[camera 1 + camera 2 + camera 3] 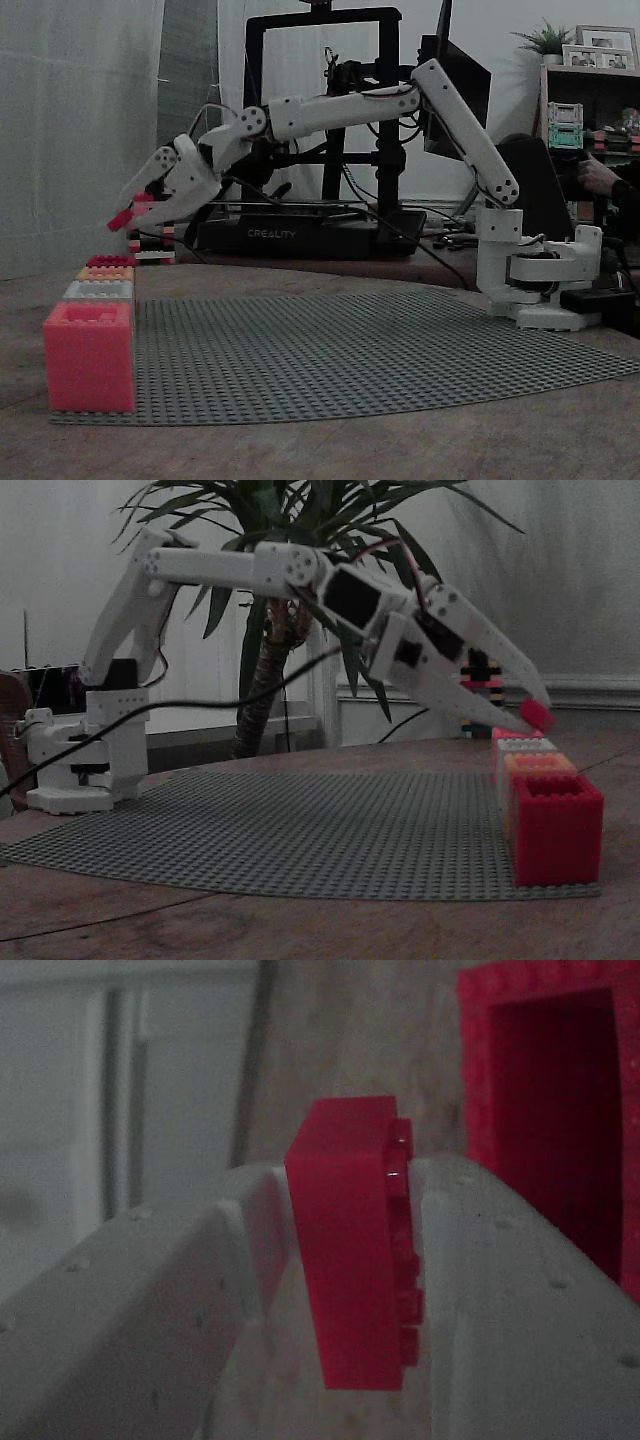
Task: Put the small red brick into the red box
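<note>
My white gripper is shut on the small red brick and hangs in the air above the far end of a row of boxes at the left edge of the grey baseplate. The row runs from a big red box in front, through a white box and an orange box, to a red box at the back. From the other side, the gripper holds the brick over the far boxes, beyond the big red box. In the wrist view the brick sits clamped between both fingers, with an open red box up and to the right.
A black 3D printer stands behind the baseplate, and a small stack of bricks sits beyond the row. The arm's base is at the right. A person's hand shows at the far right. A potted plant stands behind.
</note>
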Robot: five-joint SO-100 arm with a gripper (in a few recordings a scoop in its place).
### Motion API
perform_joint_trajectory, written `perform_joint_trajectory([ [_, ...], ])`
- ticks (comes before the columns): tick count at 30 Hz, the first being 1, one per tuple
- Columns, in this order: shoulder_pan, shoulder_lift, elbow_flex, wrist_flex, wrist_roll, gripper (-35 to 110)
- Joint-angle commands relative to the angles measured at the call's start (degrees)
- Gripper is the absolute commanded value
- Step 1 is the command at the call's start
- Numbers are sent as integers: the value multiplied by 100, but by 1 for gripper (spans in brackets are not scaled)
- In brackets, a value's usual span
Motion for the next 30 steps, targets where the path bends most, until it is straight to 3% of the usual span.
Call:
perform_joint_trajectory([
  [1,97,123,-466,-308,-53,0],
  [30,97,-431,-562,-571,-26,6],
])
